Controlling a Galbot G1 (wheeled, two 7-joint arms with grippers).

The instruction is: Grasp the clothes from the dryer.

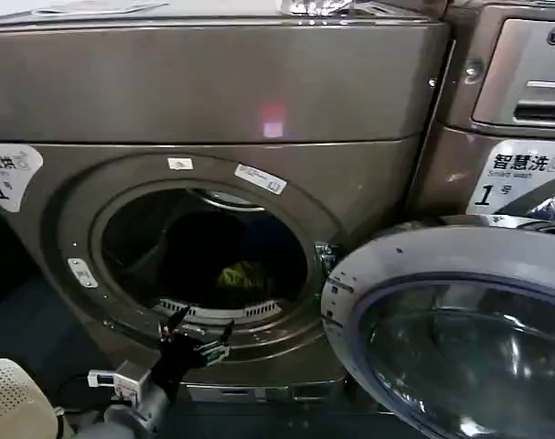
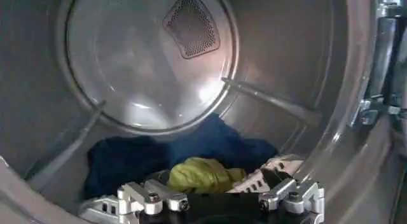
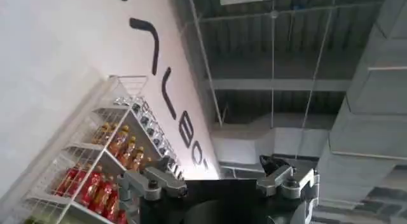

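The dryer drum holds the yellow-green clothes lying on a dark blue garment. The left gripper hovers at the porthole's lower rim, fingers spread, the clothes beyond them. The right gripper points ceilingward, fingers spread.

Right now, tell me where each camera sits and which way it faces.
Head view: on the robot's head, looking forward and down at the dryer, its glass door swung open; the left tool sits open just before the porthole.
Left wrist view: on the left arm, facing into the drum; the tool's fingertips frame the clothes lying on blue fabric.
Right wrist view: on the right arm, facing up at a ceiling and a bottle shelf; right tool open.
Shared: head and left wrist views both show the clothes.
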